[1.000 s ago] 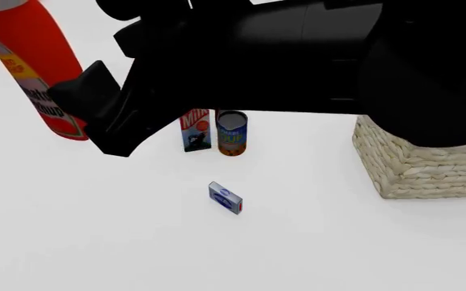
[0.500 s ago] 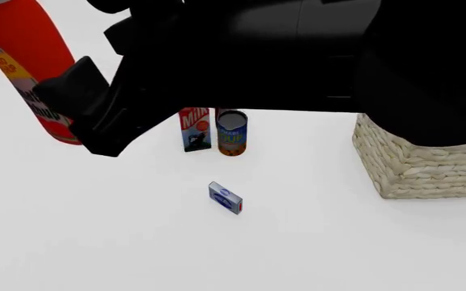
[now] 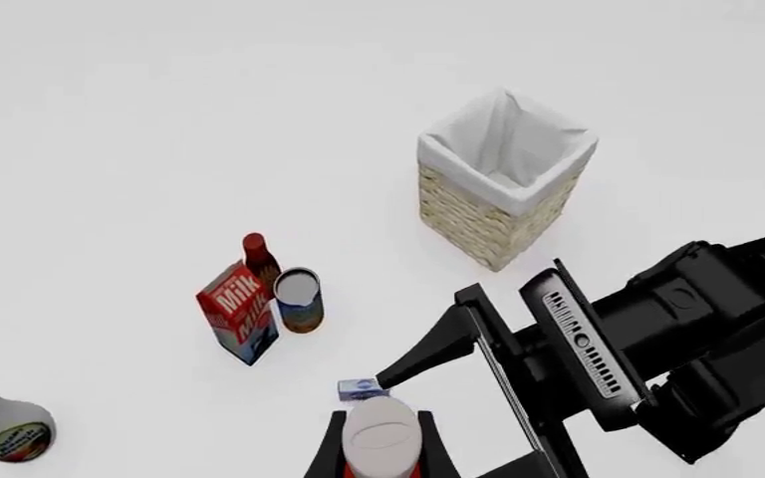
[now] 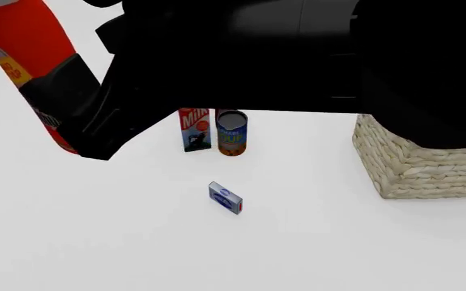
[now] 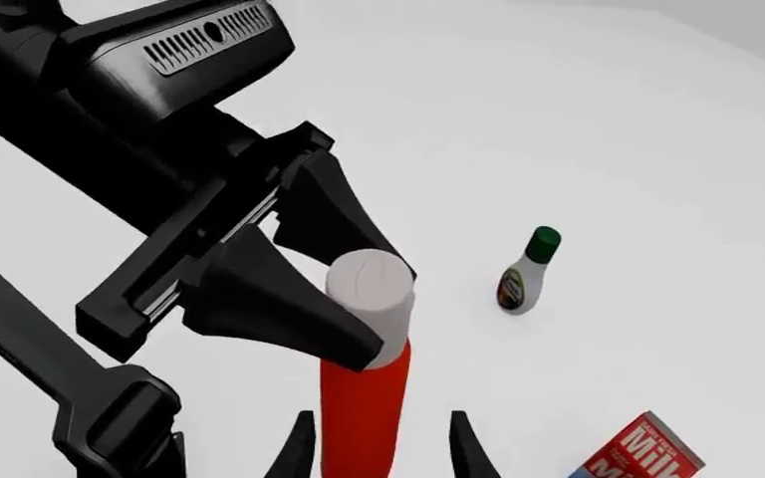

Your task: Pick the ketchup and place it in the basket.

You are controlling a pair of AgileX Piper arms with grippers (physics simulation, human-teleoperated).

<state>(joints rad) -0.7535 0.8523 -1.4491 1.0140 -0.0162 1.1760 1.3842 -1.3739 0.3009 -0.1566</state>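
Observation:
The ketchup (image 4: pixel 19 54) is held high above the table at the left, red with a white cap (image 3: pixel 382 436). My left gripper (image 3: pixel 378 456) is shut on it at the cap end; its fingers (image 5: pixel 283 314) clamp the cap in the right wrist view. My right gripper (image 5: pixel 378 448) is open and straddles the red body (image 5: pixel 363 398) lower down. One of its fingers (image 4: pixel 67 88) crosses the front of the bottle. The wicker basket (image 4: pixel 419 167) stands at the right, and its white lining (image 3: pixel 502 149) shows in the left wrist view.
A milk carton (image 4: pixel 195 129) and a blue can (image 4: pixel 231 133) stand mid-table, with a slim dark-red bottle (image 3: pixel 260 254) behind them. A small blue box (image 4: pixel 226 197) lies nearer. A white bottle with a green cap (image 5: pixel 529 269) stands at the far left. Black arm links fill the front view's top.
The ketchup has shifted a little left and down in the front view. The black finger beside it has slid across its front, over the label.

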